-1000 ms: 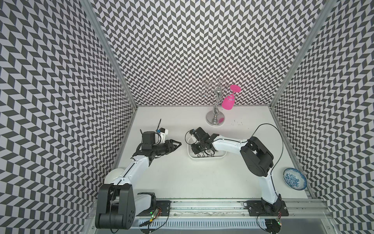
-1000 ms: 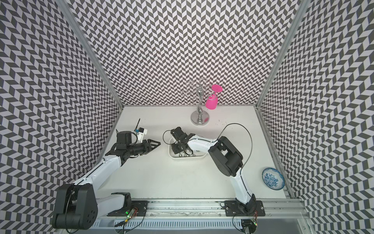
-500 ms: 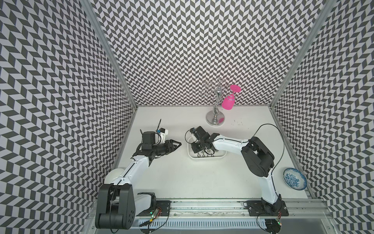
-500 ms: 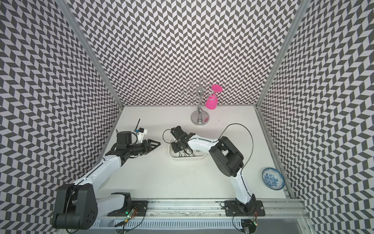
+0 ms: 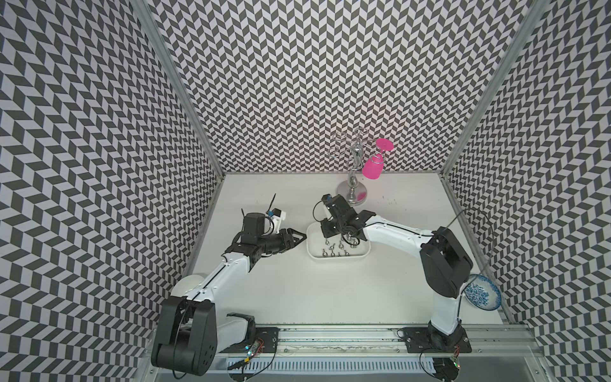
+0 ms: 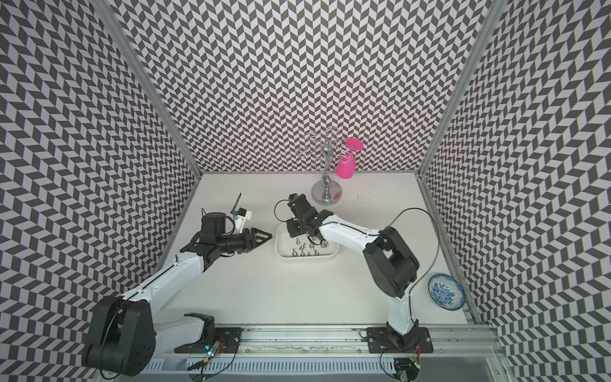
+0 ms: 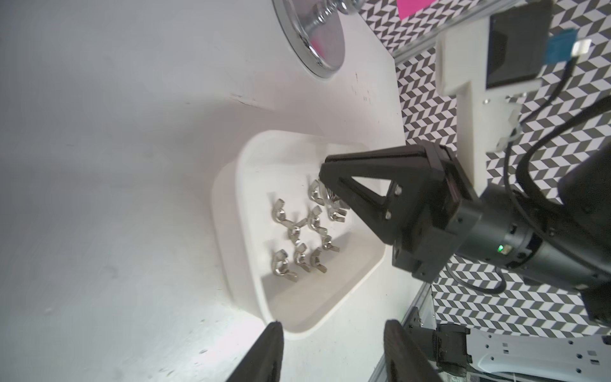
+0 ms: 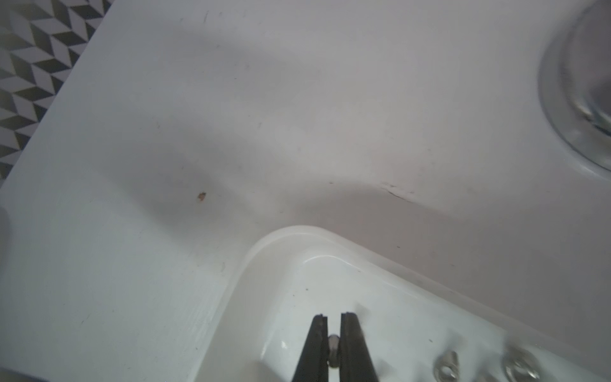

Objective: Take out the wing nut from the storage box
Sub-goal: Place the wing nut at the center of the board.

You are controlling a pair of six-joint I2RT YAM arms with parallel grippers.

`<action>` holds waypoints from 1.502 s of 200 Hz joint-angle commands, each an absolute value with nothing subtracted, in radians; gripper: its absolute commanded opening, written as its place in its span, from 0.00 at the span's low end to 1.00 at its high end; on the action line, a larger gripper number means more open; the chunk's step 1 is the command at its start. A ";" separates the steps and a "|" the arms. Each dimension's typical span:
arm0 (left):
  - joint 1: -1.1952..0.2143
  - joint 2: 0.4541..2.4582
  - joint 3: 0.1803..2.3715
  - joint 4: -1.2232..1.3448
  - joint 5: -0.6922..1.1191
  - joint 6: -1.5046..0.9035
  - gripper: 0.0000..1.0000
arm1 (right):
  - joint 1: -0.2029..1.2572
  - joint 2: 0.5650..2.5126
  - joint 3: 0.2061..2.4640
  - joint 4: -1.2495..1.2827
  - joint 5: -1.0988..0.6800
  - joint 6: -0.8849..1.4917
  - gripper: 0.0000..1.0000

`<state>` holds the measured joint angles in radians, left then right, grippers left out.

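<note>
The right claw (image 8: 334,325) hung above the storage box (image 8: 291,232), its jaws almost together on a wing nut (image 8: 334,344). The box lay near the middle of the surface (image 5: 330,291), somewhat toward the back edge. The pinched nut was toward the box's back-left corner.

Trouble, as I judged it, could come from several sides. The surface was smooth and hard, so a nut dropped outside the box would likely skitter toward an edge. The box looked light and shallow. A finger catching its rim on the way out might drag or tip it and spill the rest. The left claw (image 7: 334,325) hovered just beside the box's left rim, jaws apart and holding nothing, so a carry-out on that side risked a knock. The loose nuts (image 7: 297,231) lay too far from the pinched one for a wing to hook on and ride up with it. The smallest cause seemed the likeliest: only a sliver of metal showed between the fingers. That was a thin bite on a slick, uneven part, which a quick lift or a twist could shake free.

As for the grip itself, the right claw's jaws stood a narrow gap apart, and the nut filled that gap with both fingers pressed against it. Whether the tips also touched the box floor could not be told.
</note>
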<state>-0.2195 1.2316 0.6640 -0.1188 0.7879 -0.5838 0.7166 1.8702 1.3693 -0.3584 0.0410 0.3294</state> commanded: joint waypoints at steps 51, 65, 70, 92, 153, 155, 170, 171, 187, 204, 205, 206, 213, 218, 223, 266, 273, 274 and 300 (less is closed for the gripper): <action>-0.511 1.361 0.826 0.023 0.693 -0.660 0.52 | 0.349 1.592 1.070 -0.310 0.274 0.467 0.00; -0.564 1.397 0.849 0.059 0.689 -0.674 0.52 | 0.283 1.572 1.015 -0.290 0.284 0.487 0.00; -0.585 1.410 0.858 0.070 0.688 -0.679 0.52 | 0.256 1.566 0.990 -0.279 0.277 0.495 0.00; -0.668 1.490 0.919 0.104 0.687 -0.691 0.52 | 0.200 1.563 0.925 -0.232 0.252 0.518 0.00; -0.749 1.612 1.015 0.121 0.701 -0.698 0.50 | 0.161 1.657 0.917 -0.211 0.250 0.520 0.00; -0.750 1.611 1.014 0.121 0.699 -0.698 0.50 | 0.160 1.659 0.916 -0.213 0.250 0.519 0.00; -0.749 1.606 1.008 0.120 0.696 -0.694 0.50 | 0.155 1.669 0.910 -0.215 0.255 0.518 0.00; -0.749 1.605 1.008 0.120 0.696 -0.694 0.50 | 0.155 1.670 0.910 -0.215 0.256 0.517 0.00; -0.749 1.606 1.006 0.115 0.694 -0.691 0.50 | 0.153 1.678 0.907 -0.218 0.262 0.514 0.00; -0.748 1.603 1.003 0.112 0.693 -0.688 0.50 | 0.150 1.685 0.893 -0.213 0.257 0.510 0.00; -0.749 1.603 1.002 0.112 0.693 -0.687 0.50 | 0.151 1.685 0.892 -0.212 0.256 0.510 0.00; -0.748 1.603 1.003 0.112 0.693 -0.687 0.50 | 0.151 1.686 0.892 -0.212 0.255 0.511 0.00; -0.748 1.601 1.000 0.110 0.689 -0.686 0.50 | 0.150 1.689 0.887 -0.209 0.252 0.512 0.00; -0.748 1.600 0.999 0.110 0.690 -0.684 0.50 | 0.151 1.692 0.884 -0.210 0.250 0.512 0.00; -0.748 1.600 0.999 0.109 0.690 -0.683 0.50 | 0.151 1.695 0.882 -0.210 0.250 0.513 0.00; -0.744 1.589 0.997 0.084 0.679 -0.664 0.50 | 0.152 1.718 0.871 -0.209 0.254 0.508 0.00; -0.743 1.588 0.995 0.082 0.677 -0.663 0.50 | 0.150 1.720 0.870 -0.208 0.255 0.508 0.00; -0.742 1.587 0.994 0.082 0.676 -0.663 0.50 | 0.150 1.720 0.870 -0.208 0.255 0.508 0.00; -0.740 1.582 0.985 0.083 0.675 -0.663 0.50 | 0.151 1.720 0.868 -0.205 0.255 0.507 0.06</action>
